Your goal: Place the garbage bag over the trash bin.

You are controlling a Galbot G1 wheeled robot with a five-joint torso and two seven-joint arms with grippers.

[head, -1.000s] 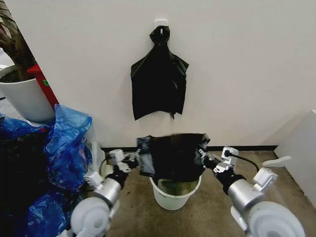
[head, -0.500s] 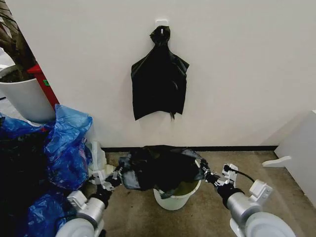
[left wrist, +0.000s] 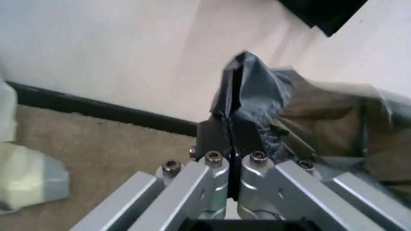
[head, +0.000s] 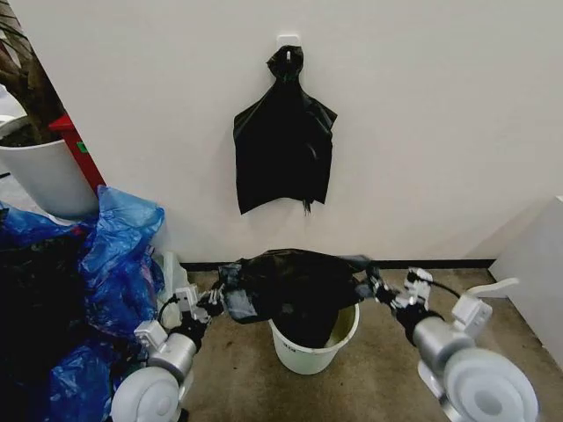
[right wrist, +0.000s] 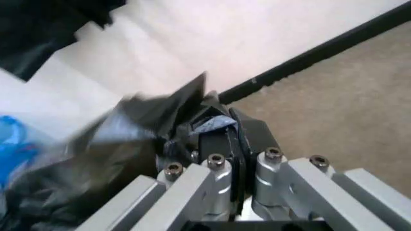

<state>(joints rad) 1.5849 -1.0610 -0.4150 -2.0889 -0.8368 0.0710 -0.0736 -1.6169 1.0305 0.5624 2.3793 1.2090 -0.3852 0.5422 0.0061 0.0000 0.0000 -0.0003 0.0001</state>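
The glossy black garbage bag (head: 290, 286) is stretched between both grippers and drapes across the mouth of the cream-white trash bin (head: 312, 350), its lower part hanging inside. My left gripper (head: 217, 299) is shut on the bag's left edge, beside the bin's left rim. The left wrist view shows the black film (left wrist: 247, 96) pinched between the shut fingers (left wrist: 233, 139). My right gripper (head: 374, 287) is shut on the bag's right edge, just past the right rim. In the right wrist view the crumpled bag (right wrist: 134, 139) is clamped at the fingers (right wrist: 234, 137).
A bundle of black bags (head: 283, 141) hangs from a wall hook above the bin. Blue plastic bags (head: 114, 264) pile up at the left, under a white planter pot (head: 48, 180). A white cabinet (head: 537, 272) stands at the right. Bare floor (head: 378, 378) lies in front.
Both grippers have spread the bag wider and lowered it onto the bin's mouth. The bag's middle now sags into the bin.
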